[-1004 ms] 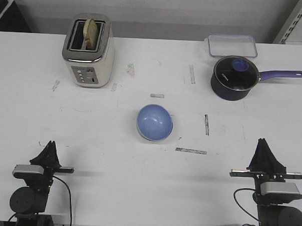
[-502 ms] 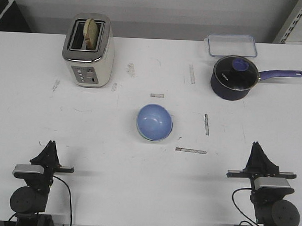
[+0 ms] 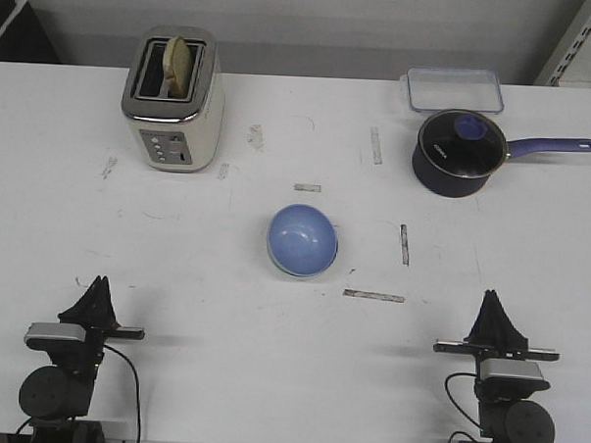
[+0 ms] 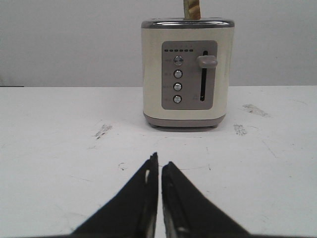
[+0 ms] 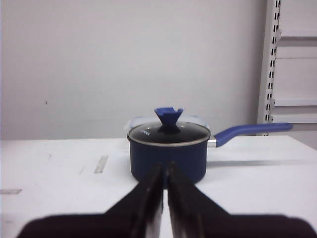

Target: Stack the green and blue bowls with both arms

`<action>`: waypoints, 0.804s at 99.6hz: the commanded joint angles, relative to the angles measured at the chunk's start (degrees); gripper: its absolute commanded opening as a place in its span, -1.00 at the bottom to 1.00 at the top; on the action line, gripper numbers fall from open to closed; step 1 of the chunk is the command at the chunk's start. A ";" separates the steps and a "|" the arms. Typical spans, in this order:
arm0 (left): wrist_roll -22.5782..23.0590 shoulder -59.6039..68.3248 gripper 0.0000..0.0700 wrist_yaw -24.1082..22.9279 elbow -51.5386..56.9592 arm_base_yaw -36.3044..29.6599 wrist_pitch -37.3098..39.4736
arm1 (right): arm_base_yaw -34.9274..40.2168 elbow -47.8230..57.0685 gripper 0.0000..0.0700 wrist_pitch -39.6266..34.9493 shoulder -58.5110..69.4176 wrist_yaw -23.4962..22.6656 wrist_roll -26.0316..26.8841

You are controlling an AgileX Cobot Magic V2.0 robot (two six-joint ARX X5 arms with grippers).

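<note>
The light blue bowl [image 3: 304, 239] sits at the middle of the white table in the front view. A thin pale green rim [image 3: 277, 265] shows along its lower left edge, so the green bowl lies right under it. Neither bowl shows in the wrist views. My left gripper [image 3: 101, 283] is shut and empty near the table's front left edge; the left wrist view shows its jaws together [image 4: 159, 159]. My right gripper [image 3: 492, 295] is shut and empty near the front right edge; its jaws [image 5: 166, 164] are together too. Both grippers are far from the bowls.
A cream toaster [image 3: 173, 98] with bread in it stands at the back left, straight ahead of the left gripper [image 4: 187, 74]. A dark navy saucepan [image 3: 460, 152] with a lid and long handle stands at the back right [image 5: 168, 151], with a clear lidded container [image 3: 455, 89] behind it.
My right arm has come down toward the table and a little to the left. The left arm and the bowls have not moved.
</note>
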 commanded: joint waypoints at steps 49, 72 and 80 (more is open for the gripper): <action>0.07 -0.11 -1.00 -0.13 -1.18 0.13 0.72 | -0.07 -0.96 -0.98 -1.97 0.04 -0.09 1.25; 0.07 -0.11 -1.00 -0.13 -1.18 0.13 0.72 | -0.07 -0.96 -0.97 -1.99 0.04 -0.04 1.25; 0.07 -0.11 -1.00 -0.13 -1.18 0.13 0.72 | -0.07 -0.96 -0.97 -1.99 0.04 -0.04 1.25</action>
